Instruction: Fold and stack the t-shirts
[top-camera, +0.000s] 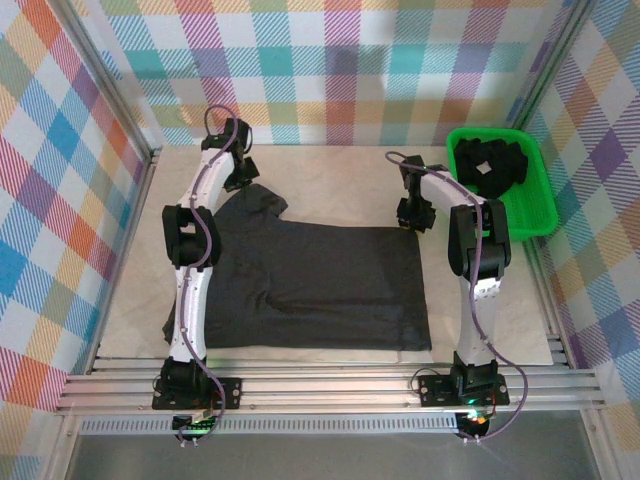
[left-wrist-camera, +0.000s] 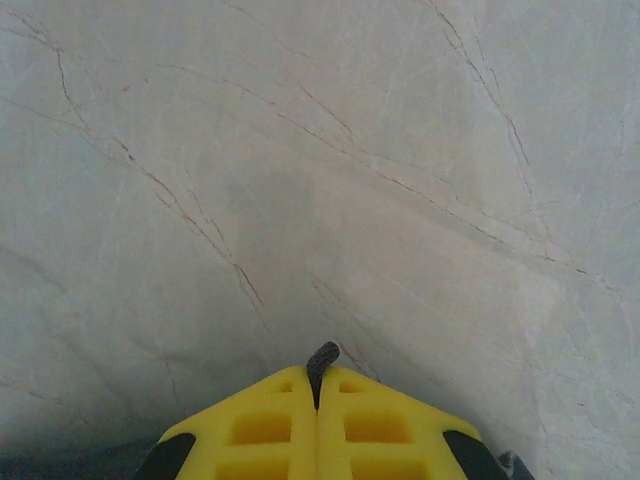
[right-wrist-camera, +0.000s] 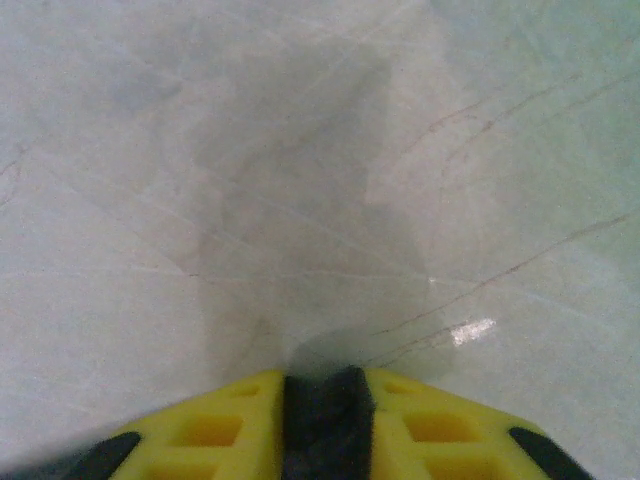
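- A dark charcoal spread t-shirt (top-camera: 320, 280) lies flat on the pale, veined bench (top-camera: 340, 180), covering its middle and near part; its body reaches from under the left arm (top-camera: 192, 260) to just short of the right arm (top-camera: 480, 250), and one sleeve juts toward the far left
- The left tool (top-camera: 238, 175) sits at the far left of the bench, right at that sleeve's far edge
- In the left wrist view the left tool (left-wrist-camera: 318, 372) is fully closed: its yellow fingers (left-wrist-camera: 260, 428) meet edge to edge, and a thin sliver of the spread t-shirt (left-wrist-camera: 322, 357) is pinched between them, poking out past the tips over bare bench (left-wrist-camera: 300, 150)
- The right tool (top-camera: 412, 213) is down at the far right corner of the shirt
- In the right wrist view the right tool (right-wrist-camera: 325, 385) is closed to a narrow gap; a fold of the spread t-shirt (right-wrist-camera: 325, 430) fills the space between the yellow fingers (right-wrist-camera: 215, 432), so it has hold of the cloth, with bare bench (right-wrist-camera: 300, 150) beyond the tips
- A bright green bin (top-camera: 538, 190) stands at the far right, apart from the spread shirt
- Inside it lie bundled t-shirts (top-camera: 495, 165), dark and crumpled, with a small pale patch among them
- Checked panels (top-camera: 330, 60) in many colours wall the bench on the left, far and right
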